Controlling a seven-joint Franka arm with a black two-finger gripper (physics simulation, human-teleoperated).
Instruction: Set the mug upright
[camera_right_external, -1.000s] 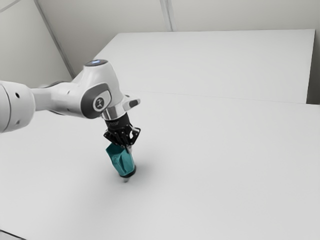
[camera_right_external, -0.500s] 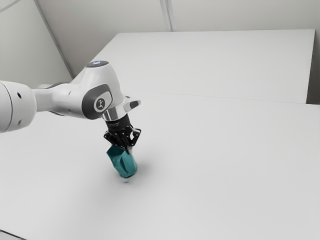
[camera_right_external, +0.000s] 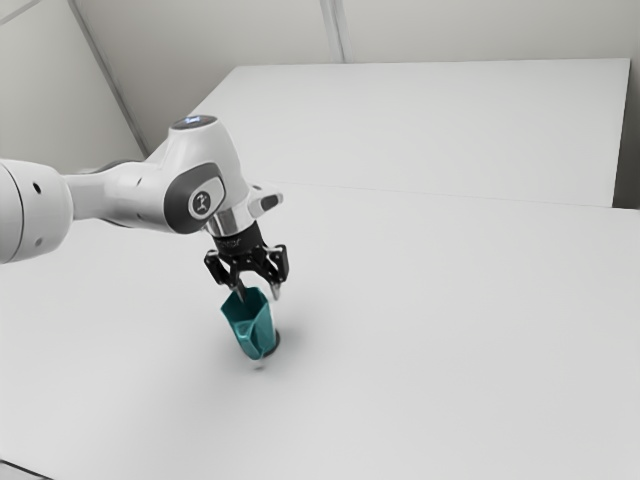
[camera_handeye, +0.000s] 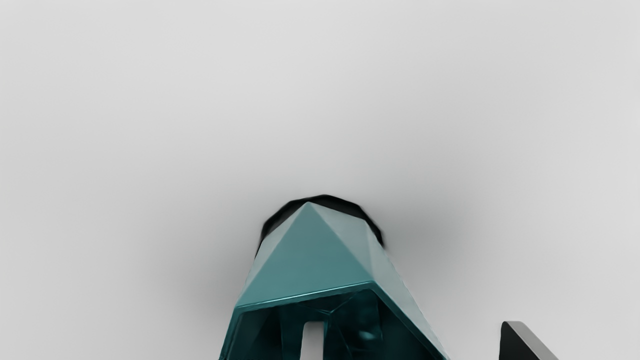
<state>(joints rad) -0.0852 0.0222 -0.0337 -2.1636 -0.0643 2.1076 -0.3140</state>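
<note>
mug (camera_right_external: 262, 332) sighted mouth up beneath my fingers (camera_right_external: 258, 295); contact with counter (camera_right_external: 450, 320) cannot be confirmed. fingers released, spread wide: one inside the mouth, the other outside, clear of the wall.

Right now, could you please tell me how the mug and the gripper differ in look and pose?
The mug is teal with a dark base, while my gripper is mostly black. The mug's mouth faces upward; the gripper points down, open, with one finger inside the mug and the other outside. Both slant in the exterior view.
</note>
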